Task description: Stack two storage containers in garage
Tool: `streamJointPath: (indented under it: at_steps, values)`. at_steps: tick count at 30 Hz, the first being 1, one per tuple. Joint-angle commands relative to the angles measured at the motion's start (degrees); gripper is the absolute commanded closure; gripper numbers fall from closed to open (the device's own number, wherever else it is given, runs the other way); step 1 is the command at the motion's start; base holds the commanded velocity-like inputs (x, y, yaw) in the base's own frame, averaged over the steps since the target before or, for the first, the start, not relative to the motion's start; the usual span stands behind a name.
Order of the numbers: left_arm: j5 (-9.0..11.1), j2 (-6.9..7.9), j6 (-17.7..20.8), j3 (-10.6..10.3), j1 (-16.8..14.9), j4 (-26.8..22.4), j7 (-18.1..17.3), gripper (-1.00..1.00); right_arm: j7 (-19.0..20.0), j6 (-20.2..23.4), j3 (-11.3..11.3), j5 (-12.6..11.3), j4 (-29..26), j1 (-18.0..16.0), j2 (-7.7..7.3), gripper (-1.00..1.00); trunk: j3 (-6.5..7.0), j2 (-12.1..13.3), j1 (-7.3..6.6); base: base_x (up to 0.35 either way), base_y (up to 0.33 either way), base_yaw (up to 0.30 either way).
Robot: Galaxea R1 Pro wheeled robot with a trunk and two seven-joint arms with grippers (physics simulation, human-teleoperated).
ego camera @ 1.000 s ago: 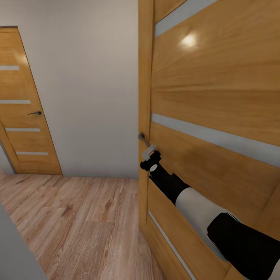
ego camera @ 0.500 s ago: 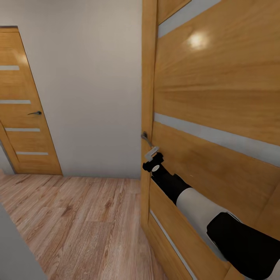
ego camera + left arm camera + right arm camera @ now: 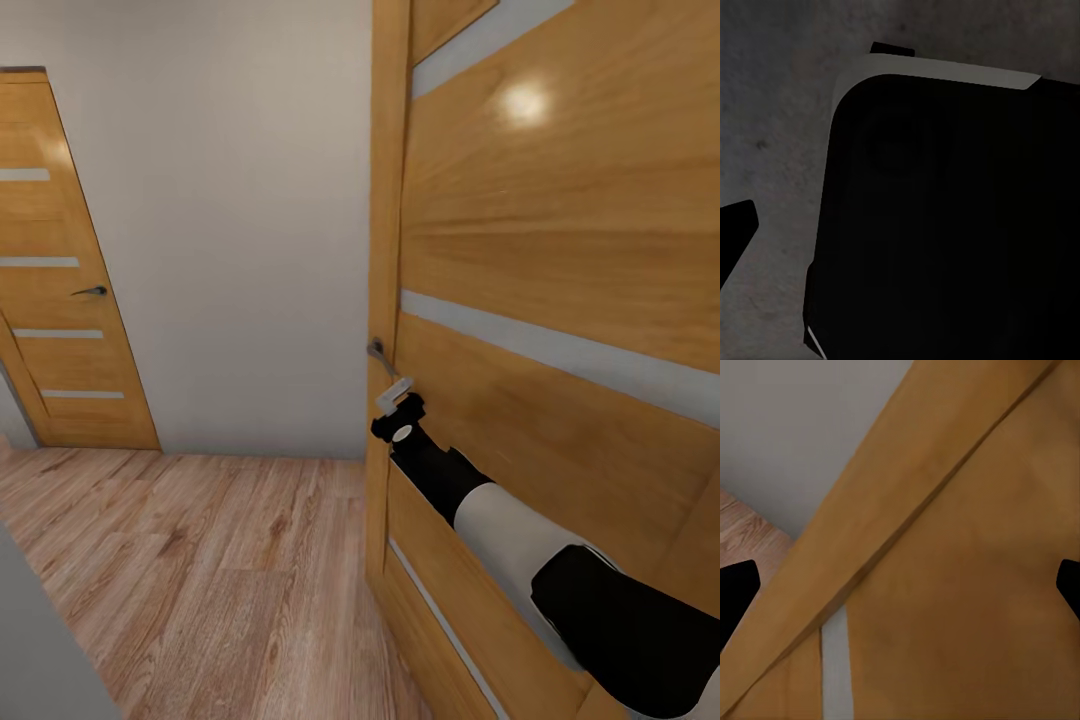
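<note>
At door edge | right gripper [image 3: 392, 392] by handle [image 3: 376, 350] | fingers spread, seemingly ungrasped

Orange wooden door [image 3: 560, 250] with pale grey stripes, light wood plank floor [image 3: 200, 570], off-white wall [image 3: 230, 220].

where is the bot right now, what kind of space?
Looks like an indoor hallway or landing of a home, not the garage: light wood plank floor, plain pale wall, and two orange wooden doors, one shut at the far left, one close by with the right gripper at its handle.
</note>
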Motion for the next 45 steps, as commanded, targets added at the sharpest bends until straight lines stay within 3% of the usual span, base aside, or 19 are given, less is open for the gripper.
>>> streamJointPath:
  at_steps: [1, 6, 9, 10, 22, 31, 32, 33, 45]
  values:
    - [0.35, 0.00, -0.06, 0.04, 0.01, -0.05, 0.03, -1.00, -0.38, 0.61, -0.09, 0.69, 0.08, -0.06, 0.00, -1.00, -0.06, -0.03, 0.00, 0.000, 0.000, 0.000]
    - [0.36, 0.00, -0.06, 0.04, 0.01, -0.05, 0.03, -1.00, -1.13, 1.12, -0.17, 0.69, 0.12, -0.05, -0.11, -1.00, -0.06, -0.03, 0.00, 0.000, 0.000, 0.000]
    - [0.35, 0.00, -0.06, 0.04, 0.01, -0.05, 0.03, -1.00, -2.14, 1.26, -0.17, 0.69, 0.13, -0.06, -0.99, -1.00, -0.06, -0.03, 0.00, 0.000, 0.000, 0.000]
    - [0.34, 0.00, -0.06, 0.04, 0.01, -0.05, 0.03, -1.00, -2.36, 1.30, -0.17, 0.69, 0.13, -0.06, -1.99, -1.00, -0.06, -0.03, 0.00, 0.000, 0.000, 0.000]
    - [0.33, -0.09, -0.06, 0.03, 0.01, -0.05, 0.03, -1.00, -2.53, 1.38, -0.33, 0.69, 0.13, -0.06, -4.85, -1.00, -0.06, -0.03, 0.00, 0.000, 0.000, 0.000]
    - [0.33, -0.10, -0.06, 0.03, 0.01, -0.05, 0.03, -1.00, -2.30, 1.27, -5.10, 0.81, 0.13, -0.07, -7.25, -1.00, -0.06, -0.03, 0.00, 0.000, 0.000, 0.000]
    - [0.33, -0.14, -0.06, 0.04, 0.01, -0.05, 0.03, -1.00, -2.29, 1.24, -5.61, 0.88, 0.13, -0.07, -7.86, -1.00, -0.06, -0.03, 0.00, 0.000, 0.000, 0.000]
    - [0.33, -0.17, -0.06, 0.01, 0.01, -0.05, 0.03, -1.00, -2.27, 1.27, -6.09, 0.93, 0.13, -0.07, -9.60, -1.00, -0.06, -0.03, 0.00, 0.000, 0.000, 0.000]
    - [0.33, -0.18, -0.06, 0.04, 0.01, -0.13, 0.03, -1.00, -2.44, 2.76, -6.24, 0.95, 0.13, -0.07, -12.24, -1.00, -0.06, -0.03, 0.00, 0.000, 0.000, 0.000]
